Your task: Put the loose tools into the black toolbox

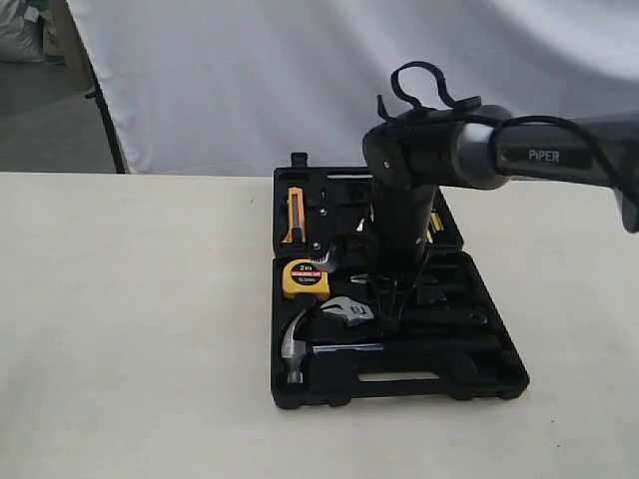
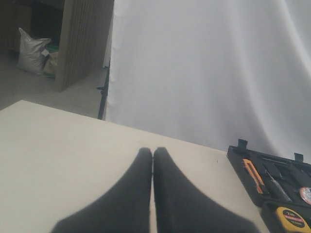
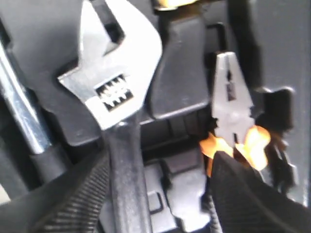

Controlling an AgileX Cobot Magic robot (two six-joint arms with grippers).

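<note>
Exterior view: the black toolbox [image 1: 484,384] lies open on the pale table [image 1: 130,329] with both halves flat. The right arm reaches down into the near half. The right gripper [image 1: 389,307] sits low over the moulded recesses, just beside the silver adjustable wrench [image 1: 346,309].

Right wrist view:
- I read the right gripper [image 3: 160,165] as spread, with nothing clamped.
- The wrench [image 3: 114,73] lies in the toolbox with its black handle running between the two fingers [image 3: 73,204]. The handle is close against one finger, with a clear gap to the other.
- I cannot tell whether the handle touches that finger.
- The orange-handled pliers [image 3: 232,109] sit in a recess beside the wrench.

Task items, exterior view:
- The steel claw hammer [image 1: 297,349] lies in the near half with its head at the left end. Its handle points to the right, towards the gripper.
- The wrench lies between the hammer and the yellow tape measure [image 1: 306,279], which occupies the far-left corner of the near half.
- I cannot tell whether either tool is fully seated in its recess.

Left wrist view: the left gripper [image 2: 153,194] has its fingers pressed together and holds nothing. It hangs above bare table, well apart from the toolbox [image 2: 243,160], whose corner shows at the edge of that view
</note>
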